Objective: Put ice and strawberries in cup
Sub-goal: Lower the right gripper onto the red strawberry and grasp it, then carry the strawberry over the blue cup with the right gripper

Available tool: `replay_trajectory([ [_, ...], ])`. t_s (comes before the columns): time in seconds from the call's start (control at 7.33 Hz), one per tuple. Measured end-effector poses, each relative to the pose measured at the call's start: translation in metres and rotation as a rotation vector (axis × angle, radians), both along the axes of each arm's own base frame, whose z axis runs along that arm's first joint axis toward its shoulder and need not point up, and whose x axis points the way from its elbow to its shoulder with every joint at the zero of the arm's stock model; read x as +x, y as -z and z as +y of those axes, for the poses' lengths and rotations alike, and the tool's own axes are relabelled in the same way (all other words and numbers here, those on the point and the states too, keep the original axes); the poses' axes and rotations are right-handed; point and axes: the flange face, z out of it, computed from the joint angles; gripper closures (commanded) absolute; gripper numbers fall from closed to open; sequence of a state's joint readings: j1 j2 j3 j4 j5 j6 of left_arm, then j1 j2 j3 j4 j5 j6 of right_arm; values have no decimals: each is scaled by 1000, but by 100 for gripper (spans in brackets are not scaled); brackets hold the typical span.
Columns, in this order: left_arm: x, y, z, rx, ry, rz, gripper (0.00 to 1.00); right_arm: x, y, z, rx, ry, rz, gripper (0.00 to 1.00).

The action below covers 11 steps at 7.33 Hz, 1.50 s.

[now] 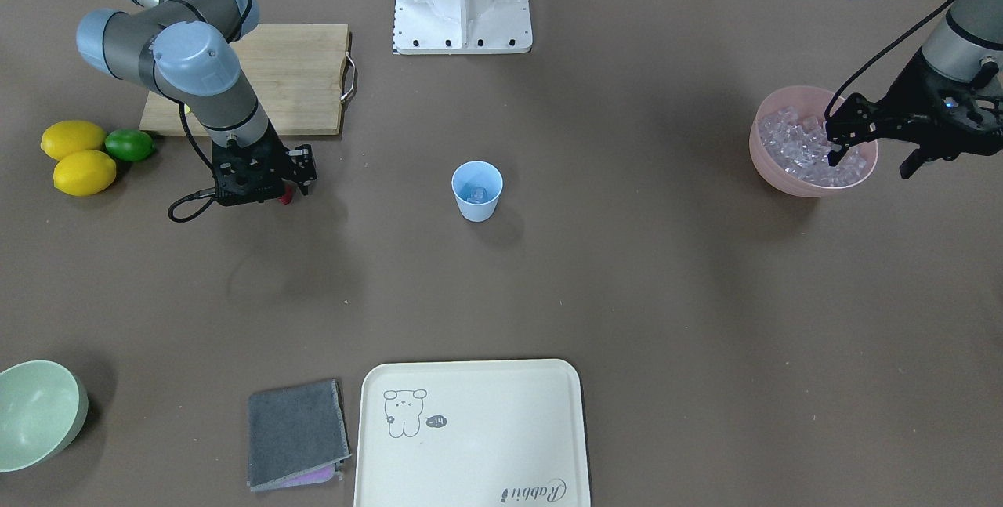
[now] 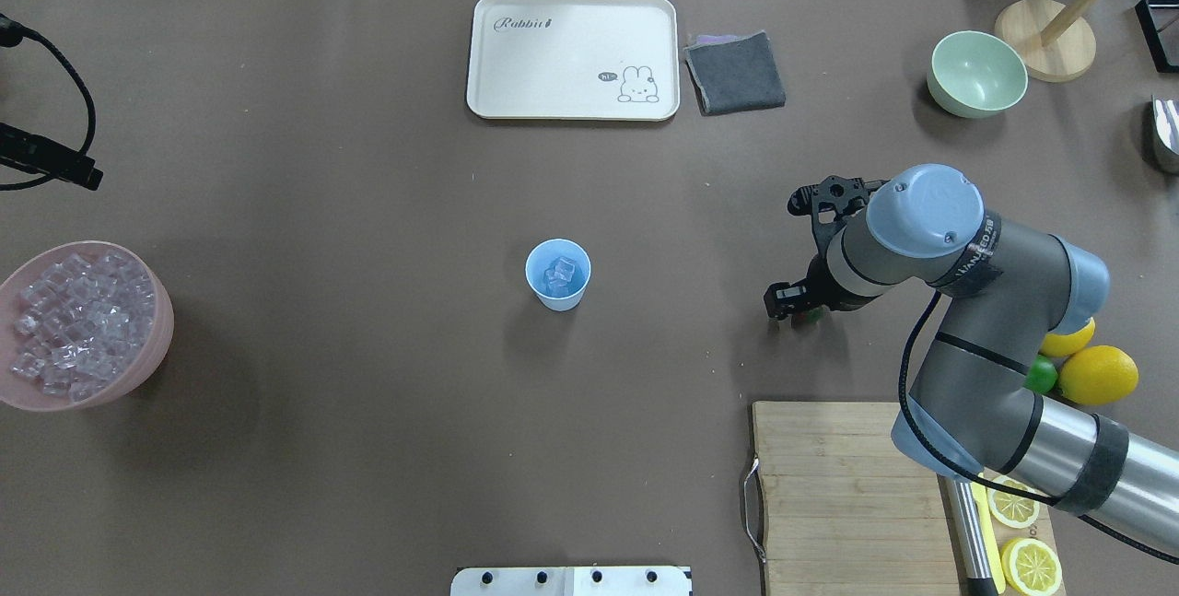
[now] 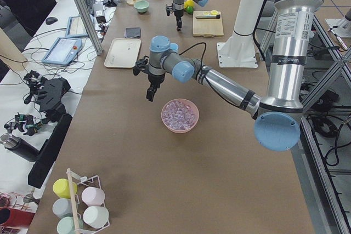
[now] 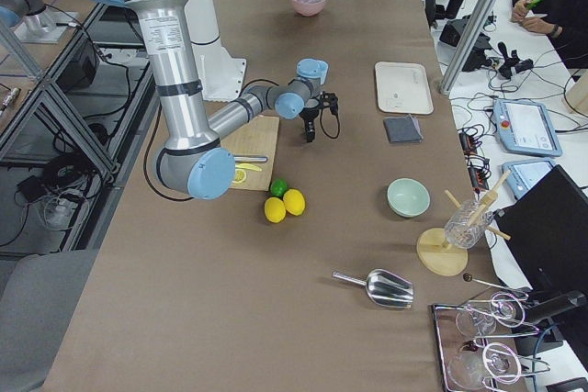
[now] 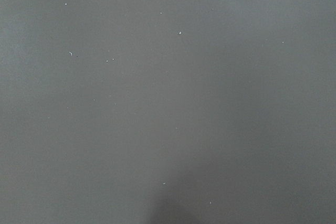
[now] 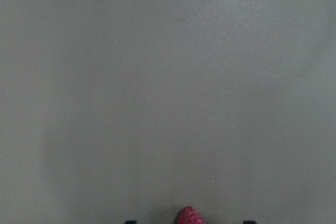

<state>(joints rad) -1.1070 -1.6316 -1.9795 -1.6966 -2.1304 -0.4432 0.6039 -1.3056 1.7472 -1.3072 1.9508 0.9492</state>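
The light blue cup (image 2: 557, 294) stands upright mid-table and holds a few ice cubes (image 2: 562, 275); it also shows in the front view (image 1: 476, 205). More ice (image 1: 791, 139) fills a pink bowl (image 1: 772, 174) at the table's left end (image 2: 158, 338). My left gripper (image 1: 871, 158) hovers over that bowl's outer edge, jaws spread and empty. My right gripper (image 1: 286, 192) is closing on the red strawberry (image 1: 287, 194), low over the table well to the right of the cup (image 2: 798, 312). The strawberry's tip shows in the right wrist view (image 6: 189, 216).
A wooden cutting board (image 2: 829, 485) with lemon slices (image 2: 1013, 502) lies near the robot's right side. Two lemons (image 1: 74, 156) and a lime (image 1: 129, 145) lie beside it. A cream tray (image 2: 571, 57), a grey cloth (image 2: 734, 71) and a pale green bowl (image 2: 976, 75) line the far edge.
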Motion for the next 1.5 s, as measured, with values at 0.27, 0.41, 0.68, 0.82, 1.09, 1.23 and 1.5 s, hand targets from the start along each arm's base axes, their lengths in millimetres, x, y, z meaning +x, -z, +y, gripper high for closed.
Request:
replay_trajectory([
  [0.27,0,-1,0,-1,0,0,2,6,5,0,2,-2,-17,100],
  [0.41,0,-1,0,-1,0,1,2,11,9,-2,0,-5,-23,100],
  [0.68,0,-2,0,-5,-2,2,2,21,24,-8,-2,-17,-40,100],
  [0.82,0,-4,0,-8,-5,1,2,25,55,-10,-2,-22,-59,100],
  [1.09,0,-11,-2,-16,-9,-7,2,13,145,-14,-12,-50,-109,100],
  [1.23,-1,-14,-3,-19,-9,-9,2,-1,186,-12,-31,-69,-136,100],
  [1.5,0,-17,-7,-23,-9,-12,2,-37,243,-11,-46,-101,-155,100],
])
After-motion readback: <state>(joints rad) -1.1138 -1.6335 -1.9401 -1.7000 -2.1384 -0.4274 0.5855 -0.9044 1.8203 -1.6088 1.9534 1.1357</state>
